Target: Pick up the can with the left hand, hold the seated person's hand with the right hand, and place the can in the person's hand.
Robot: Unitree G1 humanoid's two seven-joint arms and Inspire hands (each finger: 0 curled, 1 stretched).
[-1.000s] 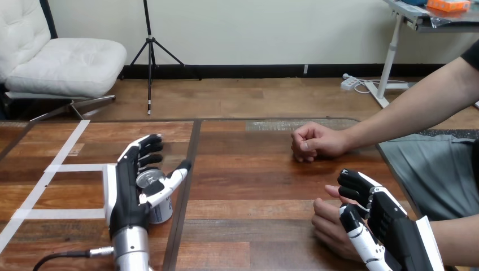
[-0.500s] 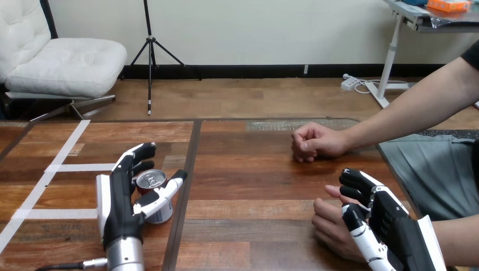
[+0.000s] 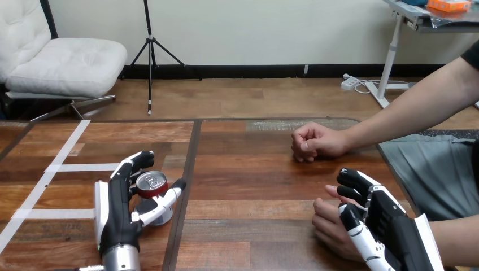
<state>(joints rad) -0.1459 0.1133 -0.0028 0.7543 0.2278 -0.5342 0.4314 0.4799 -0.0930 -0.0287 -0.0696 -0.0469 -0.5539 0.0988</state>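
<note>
the can (image 3: 151,187) stands upright on the tabletop (image 3: 254,183), toward its left side, not yet lifted. your left hand (image 3: 116,212) brackets it, spread wide: the fingers (image 3: 134,164) run fairly straight along the can's left and far side, and the thumb (image 3: 165,202) reaches across low on its right. whether either one presses the can yet, you cannot tell from here.

to make this grasp a good one, bring fingers and thumb in together so the can is squeezed from opposite sides rather than nudged over. a light can will likely tip or slide under a one-sided push, so lift only once the hold looks even.

over at the right, your right hand (image 3: 379,221) is over the person's nearer hand (image 3: 326,224); whether it touches or clasps it cannot be told. the person's farther hand (image 3: 313,141), a fist, rests on the tabletop well apart.
</note>
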